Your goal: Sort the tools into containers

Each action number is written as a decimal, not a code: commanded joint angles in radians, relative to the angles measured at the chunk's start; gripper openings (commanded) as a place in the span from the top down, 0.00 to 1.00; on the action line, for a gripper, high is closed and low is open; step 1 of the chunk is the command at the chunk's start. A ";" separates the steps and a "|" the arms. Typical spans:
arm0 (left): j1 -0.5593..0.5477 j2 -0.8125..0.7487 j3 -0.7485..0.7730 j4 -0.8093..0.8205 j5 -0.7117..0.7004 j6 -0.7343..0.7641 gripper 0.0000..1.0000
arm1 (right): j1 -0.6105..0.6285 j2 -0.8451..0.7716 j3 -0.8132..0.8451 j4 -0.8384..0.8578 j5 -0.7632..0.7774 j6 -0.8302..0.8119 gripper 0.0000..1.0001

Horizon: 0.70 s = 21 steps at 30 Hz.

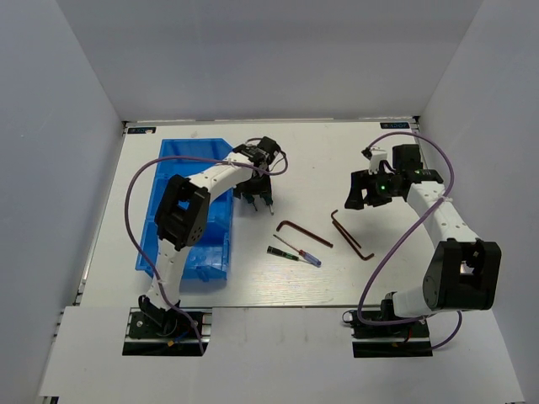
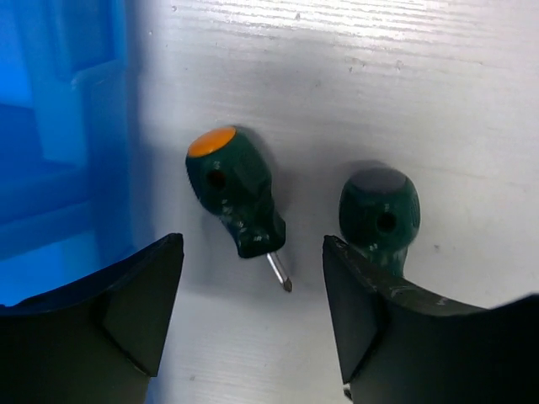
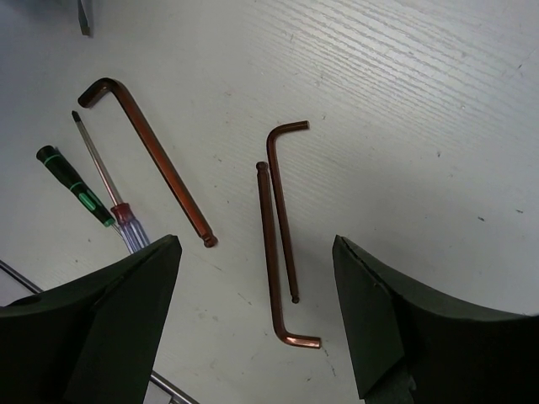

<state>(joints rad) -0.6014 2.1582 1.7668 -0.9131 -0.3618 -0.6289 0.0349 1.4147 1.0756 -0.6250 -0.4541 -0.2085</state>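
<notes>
My left gripper point(image 2: 253, 307) is open and hovers low over the table. Two stubby green-handled screwdrivers lie just ahead of it: one with an orange cap point(image 2: 234, 192) between the jaws' line, the other point(image 2: 379, 210) partly behind the right finger point(image 2: 387, 328). The blue bins point(image 1: 189, 210) sit to its left and show in the left wrist view point(image 2: 59, 126). My right gripper point(image 3: 257, 311) is open above two reddish hex keys lying side by side point(image 3: 278, 219). A third hex key point(image 3: 156, 160), a green-black screwdriver point(image 3: 74, 185) and a red-blue screwdriver point(image 3: 122, 217) lie to its left.
In the top view the left gripper point(image 1: 260, 200) is right of the bins and the right gripper point(image 1: 366, 198) is at the table's right. The hex keys point(image 1: 352, 236) and thin screwdrivers point(image 1: 295, 251) lie between the arms. Grey walls surround the table.
</notes>
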 commanded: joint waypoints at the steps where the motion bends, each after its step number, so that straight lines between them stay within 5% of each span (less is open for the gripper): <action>1: 0.005 0.026 0.058 0.020 -0.035 -0.025 0.24 | 0.002 0.001 -0.009 0.022 -0.014 0.008 0.21; 7: 0.005 0.084 0.092 0.020 -0.046 -0.035 0.35 | 0.006 0.009 -0.003 0.024 -0.043 -0.009 0.21; 15: 0.025 0.019 -0.004 0.131 0.006 0.001 0.74 | 0.065 0.062 0.058 0.004 -0.113 -0.072 0.26; 18: 0.025 -0.037 0.045 0.164 0.029 0.044 0.86 | 0.132 0.105 0.118 -0.002 -0.097 -0.094 0.35; 21: 0.061 -0.093 0.144 0.135 0.006 0.054 0.87 | 0.206 0.188 0.205 -0.016 -0.048 -0.097 0.54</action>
<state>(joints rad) -0.5735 2.2250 1.8111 -0.8082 -0.3496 -0.6075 0.1905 1.5600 1.1866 -0.6373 -0.5167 -0.2806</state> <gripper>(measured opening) 0.404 0.493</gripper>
